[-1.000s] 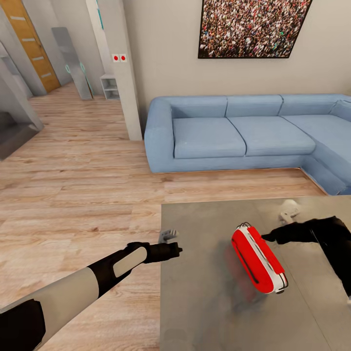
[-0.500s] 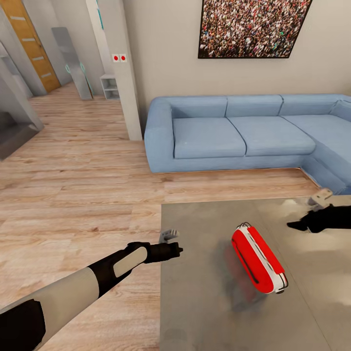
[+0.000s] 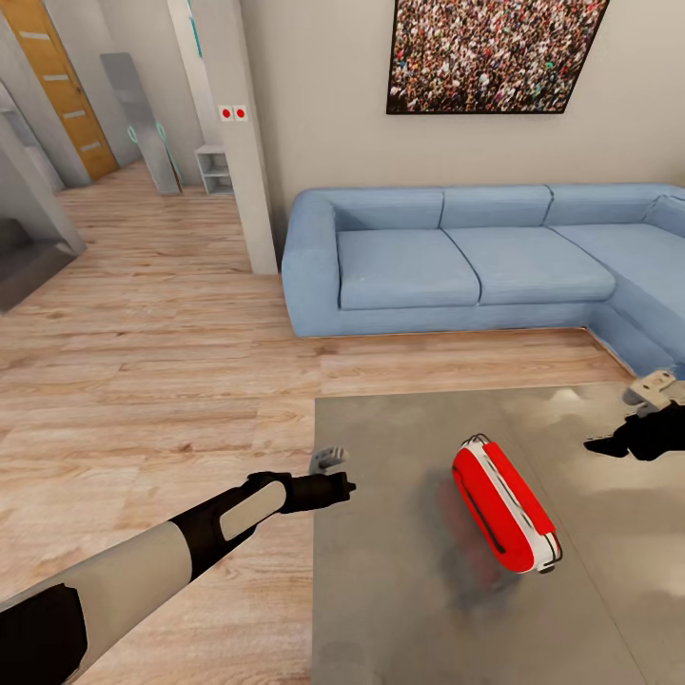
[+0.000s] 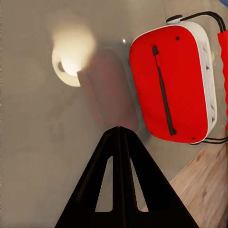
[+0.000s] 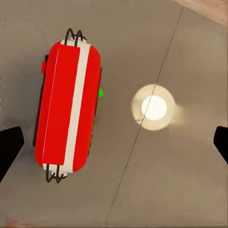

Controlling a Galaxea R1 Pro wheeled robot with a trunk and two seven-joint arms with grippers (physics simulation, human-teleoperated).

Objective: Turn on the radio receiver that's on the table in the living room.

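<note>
The red radio receiver (image 3: pixel 504 518) with white trim stands on its narrow side on the glossy grey table (image 3: pixel 400 580), tilted diagonally. In the left wrist view its red face with a dark slit (image 4: pixel 171 85) is ahead of my left gripper (image 4: pixel 118 130), whose fingers are shut to a point. That left gripper (image 3: pixel 347 488) hovers at the table's left edge, a good way from the radio. In the right wrist view the radio (image 5: pixel 69 118) lies below, its green dot (image 5: pixel 100 92) showing at its side. My right gripper (image 5: pixel 114 142) is open and empty, right of the radio (image 3: pixel 595 444).
A blue sectional sofa (image 3: pixel 476 257) runs along the wall behind the table under a framed crowd picture (image 3: pixel 495 52). Light wood floor (image 3: pixel 143 381) spreads to the left toward a white pillar (image 3: pixel 238 133) and a hallway. A round pale glare (image 5: pixel 153 108) shines on the table top.
My right arm has drawn back from the radio's upper end toward the right edge of the view. The radio and the left arm have stayed put.
</note>
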